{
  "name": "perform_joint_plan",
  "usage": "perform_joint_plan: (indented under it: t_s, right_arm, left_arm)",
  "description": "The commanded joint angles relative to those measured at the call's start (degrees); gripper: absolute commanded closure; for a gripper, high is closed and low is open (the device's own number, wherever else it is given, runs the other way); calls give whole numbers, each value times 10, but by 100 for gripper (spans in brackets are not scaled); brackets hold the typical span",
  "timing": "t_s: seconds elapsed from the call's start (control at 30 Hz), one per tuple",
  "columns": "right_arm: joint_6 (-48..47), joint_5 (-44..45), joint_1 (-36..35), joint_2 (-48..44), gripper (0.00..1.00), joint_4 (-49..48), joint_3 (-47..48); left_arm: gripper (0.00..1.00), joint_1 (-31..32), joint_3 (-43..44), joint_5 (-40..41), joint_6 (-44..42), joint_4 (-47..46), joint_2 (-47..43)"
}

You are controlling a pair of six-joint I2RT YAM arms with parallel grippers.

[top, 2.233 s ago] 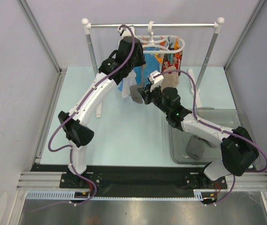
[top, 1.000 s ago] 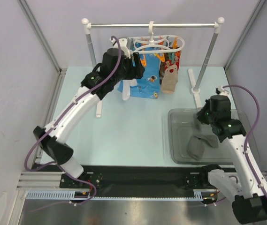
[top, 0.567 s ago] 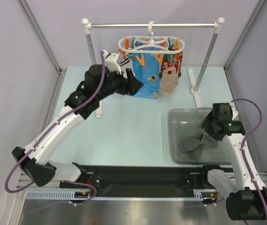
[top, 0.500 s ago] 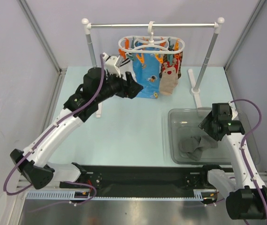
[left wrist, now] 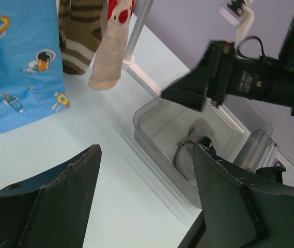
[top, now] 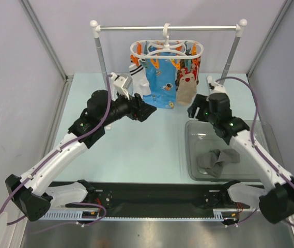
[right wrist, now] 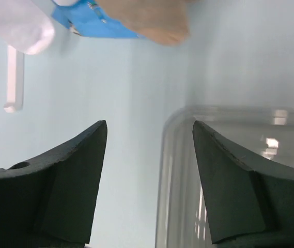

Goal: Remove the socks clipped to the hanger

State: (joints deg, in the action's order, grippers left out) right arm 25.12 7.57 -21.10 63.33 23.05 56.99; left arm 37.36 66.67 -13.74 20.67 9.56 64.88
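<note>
The white oval hanger (top: 167,49) hangs by its hook from the rail. Clipped to it are a white black-striped sock (top: 138,77), a beige sock with red marks (top: 186,89) (left wrist: 108,62) (right wrist: 147,20) and a brown-and-cream striped sock (left wrist: 79,36). Grey socks (top: 216,159) (left wrist: 193,150) lie in the bin. My left gripper (top: 147,110) (left wrist: 147,150) is open and empty, low in front of the hanger's left side. My right gripper (top: 194,111) (right wrist: 149,124) is open and empty, just below the beige sock at the bin's far-left corner.
A blue cartoon-print cloth (top: 159,85) (left wrist: 17,57) also hangs from the hanger. The clear bin (top: 193,155) (right wrist: 172,129) sits at the right. The silver rail (top: 167,28) stands on two posts with white feet (right wrist: 13,77) at the back.
My right gripper opened and dropped a grey sock into the bin, then swung up and left toward the hanger. My left arm drew back and down from the hanger.
</note>
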Motion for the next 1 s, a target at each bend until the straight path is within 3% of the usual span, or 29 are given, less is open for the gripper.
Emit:
perform_joint_plan:
  t_s: [0.0,0.1,0.23,0.37,0.57,0.67,0.7,0.8,0.97]
  right_arm:
    - [-84,-10,-21,63,28,-179,54]
    - [-90,-4,-11,131,24,-251,88]
    - [-94,37,-7,211,14,-266,147]
    - [-86,52,-17,253,15,-323,160]
    - [-82,131,-32,308,17,-318,193]
    - [-78,156,-33,306,39,-323,186]
    - [-79,155,-33,302,51,-327,181]
    - [-88,139,-33,276,71,-343,155]
    - [-96,92,-33,219,92,-325,122]
  left_arm:
    - [23,1,-31,4,23,-64,-24]
    - [23,1,-39,33,22,-58,-27]
    - [23,2,-41,48,18,-48,-19]
    - [23,1,-51,60,33,-62,-13]
    - [25,0,-53,44,49,-80,14]
    - [25,1,-57,40,60,-86,22]
    - [25,0,-60,37,61,-93,24]
    - [26,0,-66,38,66,-99,31]
    - [26,1,-68,30,75,-123,49]
